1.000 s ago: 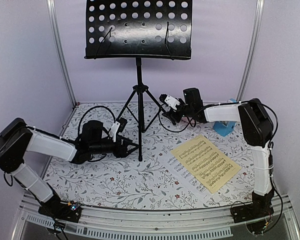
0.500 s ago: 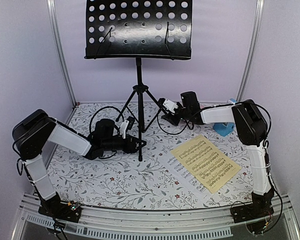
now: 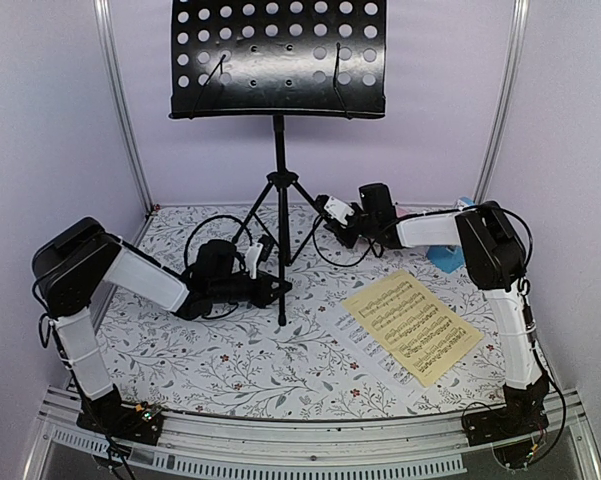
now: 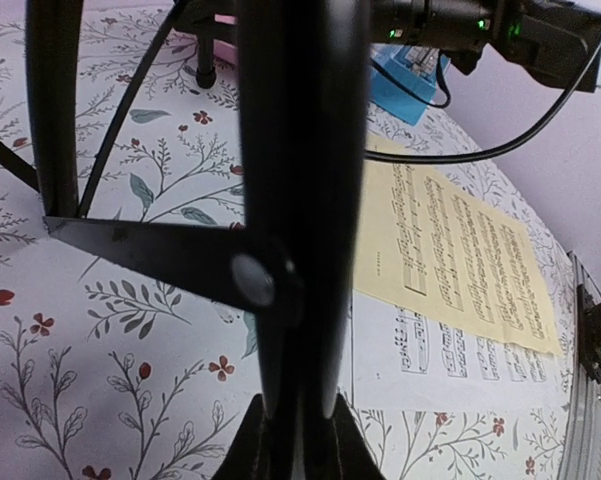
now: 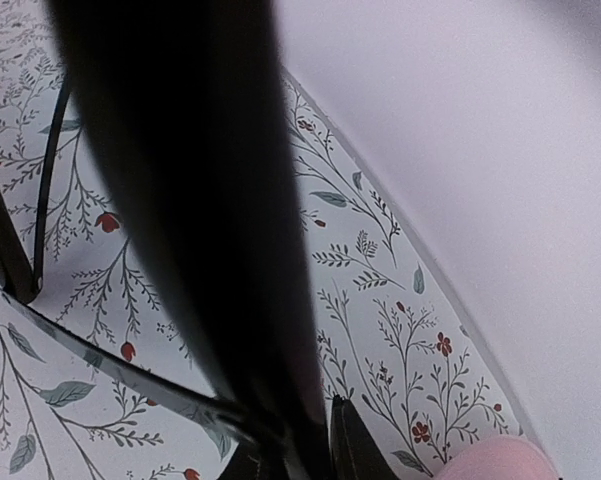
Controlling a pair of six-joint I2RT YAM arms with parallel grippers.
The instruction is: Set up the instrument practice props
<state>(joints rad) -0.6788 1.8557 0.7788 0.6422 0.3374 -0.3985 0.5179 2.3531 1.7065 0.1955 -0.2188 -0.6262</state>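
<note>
Fingers of left gripper (image 4: 298, 445) pinch the front tripod leg of the music stand (image 3: 278, 55); right gripper (image 5: 298, 455) clamps its right-hand leg; stand upright, centre-back; yellow sheet (image 3: 415, 325) overlaps white sheet (image 4: 450, 350) near right; blue metronome (image 3: 446, 258) behind right arm.

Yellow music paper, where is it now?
In the top view, the yellow sheet lies flat on the table, right side, overlapping a white sheet, in front of the blue metronome.
</note>
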